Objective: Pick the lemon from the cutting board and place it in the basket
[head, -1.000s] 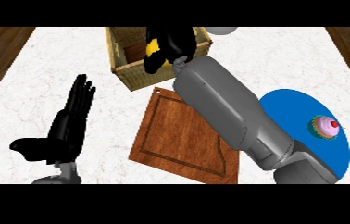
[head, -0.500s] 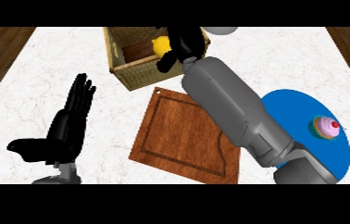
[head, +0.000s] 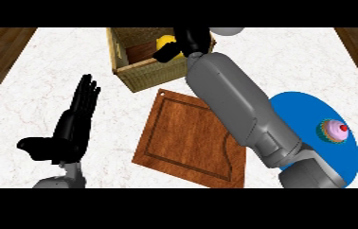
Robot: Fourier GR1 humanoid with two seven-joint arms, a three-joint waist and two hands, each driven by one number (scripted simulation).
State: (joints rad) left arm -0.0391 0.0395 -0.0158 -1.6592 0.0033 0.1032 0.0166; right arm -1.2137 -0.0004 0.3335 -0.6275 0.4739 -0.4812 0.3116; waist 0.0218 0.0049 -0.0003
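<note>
The yellow lemon (head: 165, 41) shows over the inside of the woven basket (head: 143, 74) at the counter's back. My right hand (head: 192, 39) is curled round it, thumb under it and fingers beside it, hiding part of it. My right forearm stretches across the wooden cutting board (head: 182, 138), which lies bare in the middle. At the lower left my left hand (head: 70, 128) rests open, fingers up, well away from both board and basket.
A blue plate (head: 300, 110) at the right edge carries a pink cupcake (head: 334, 130). A grey round object (head: 227, 30) peeks in behind the basket. Dark wood floor shows past the counter's far corners.
My right hand has carried the lemon farther back, from the basket's front rim to over its inside. The left hand has stayed still.
</note>
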